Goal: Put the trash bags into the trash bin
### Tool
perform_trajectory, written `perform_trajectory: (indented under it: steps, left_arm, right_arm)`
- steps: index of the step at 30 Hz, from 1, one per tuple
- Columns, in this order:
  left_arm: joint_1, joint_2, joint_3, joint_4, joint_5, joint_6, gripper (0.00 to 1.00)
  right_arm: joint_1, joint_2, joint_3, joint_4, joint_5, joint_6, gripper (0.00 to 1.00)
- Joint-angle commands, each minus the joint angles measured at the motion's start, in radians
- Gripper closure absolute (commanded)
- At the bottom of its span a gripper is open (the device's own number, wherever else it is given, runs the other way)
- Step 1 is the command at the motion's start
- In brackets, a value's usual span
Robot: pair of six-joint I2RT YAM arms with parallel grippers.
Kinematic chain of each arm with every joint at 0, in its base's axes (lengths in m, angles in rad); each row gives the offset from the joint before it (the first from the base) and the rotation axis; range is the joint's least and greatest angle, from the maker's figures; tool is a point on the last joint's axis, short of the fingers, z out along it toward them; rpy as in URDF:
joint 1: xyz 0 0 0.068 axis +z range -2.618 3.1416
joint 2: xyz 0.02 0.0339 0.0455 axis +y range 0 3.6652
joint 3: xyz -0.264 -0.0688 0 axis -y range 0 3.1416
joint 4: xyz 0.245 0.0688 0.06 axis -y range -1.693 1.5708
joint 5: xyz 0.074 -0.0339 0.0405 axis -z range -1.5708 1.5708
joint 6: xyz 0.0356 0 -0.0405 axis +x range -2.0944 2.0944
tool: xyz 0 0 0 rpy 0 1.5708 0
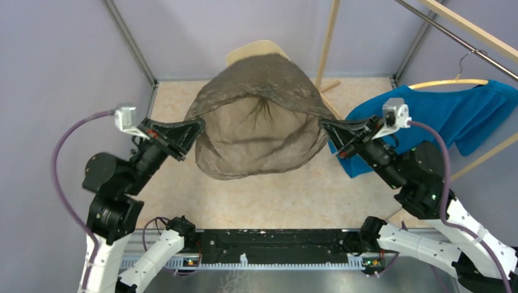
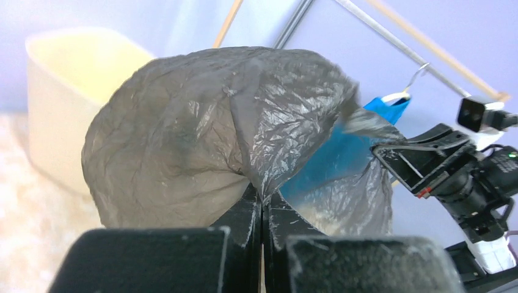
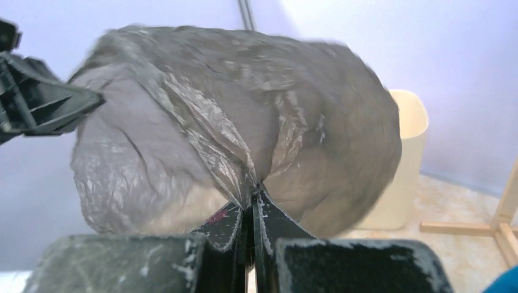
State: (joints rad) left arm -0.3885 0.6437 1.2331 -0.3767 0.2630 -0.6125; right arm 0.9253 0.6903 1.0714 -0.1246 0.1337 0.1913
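The grey-brown trash bag [image 1: 262, 122] hangs in the air, stretched open between both grippers, its mouth facing the camera. My left gripper [image 1: 198, 125] is shut on the bag's left rim; in the left wrist view the gripper [image 2: 262, 198] pinches the plastic [image 2: 201, 134]. My right gripper [image 1: 324, 125] is shut on the right rim; the right wrist view shows the gripper [image 3: 253, 194] clamped on the bag [image 3: 244, 122]. The cream trash bin [image 1: 256, 50] stands behind the bag, mostly hidden. It also shows in the left wrist view [image 2: 67, 91] and the right wrist view [image 3: 400, 171].
A blue cloth garment [image 1: 440, 113] hangs on a hanger from a wooden rack [image 1: 464, 27] at the right. A wooden pole [image 1: 328, 39] stands to the right of the bin. Grey walls close in the beige floor [image 1: 305, 189].
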Motion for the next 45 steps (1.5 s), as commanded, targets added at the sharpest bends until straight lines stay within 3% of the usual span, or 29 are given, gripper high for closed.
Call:
perform_trajectory:
  steps: [1,6,14,23,29,34,39,45]
  left_arm:
    - [0.0,-0.042,-0.053,-0.033,-0.045,0.077,1.0]
    - [-0.001,-0.098,-0.17,-0.093,-0.033,0.088,1.0]
    - [-0.001,-0.052,-0.139,-0.351,-0.356,0.161,1.0]
    - [-0.001,-0.026,-0.113,-0.473,-0.343,0.205,1.0]
    - [-0.001,-0.035,0.014,-0.464,-0.253,0.3,1.0]
    - [-0.001,0.003,0.044,-0.293,-0.01,0.306,1.0]
    - [-0.001,0.095,0.074,-0.115,0.211,0.231,1.0]
    - [-0.001,0.171,0.031,0.136,0.411,0.061,1.0]
  right_arm:
    - [0.001,-0.02,-0.079,-0.003,0.079,-0.036,1.0]
    - [0.002,-0.04,-0.202,-0.047,0.079,0.022,1.0]
    - [0.001,-0.023,-0.29,-0.085,0.134,0.023,1.0]
    - [0.001,0.029,-0.405,-0.153,0.12,0.104,1.0]
    - [0.001,-0.074,-0.322,-0.266,0.188,0.08,1.0]
    - [0.001,-0.043,-0.189,-0.239,0.187,-0.008,1.0]
    - [0.001,0.103,-0.042,-0.228,0.126,-0.11,1.0]
    - [0.001,0.202,0.029,-0.134,-0.054,-0.096,1.0]
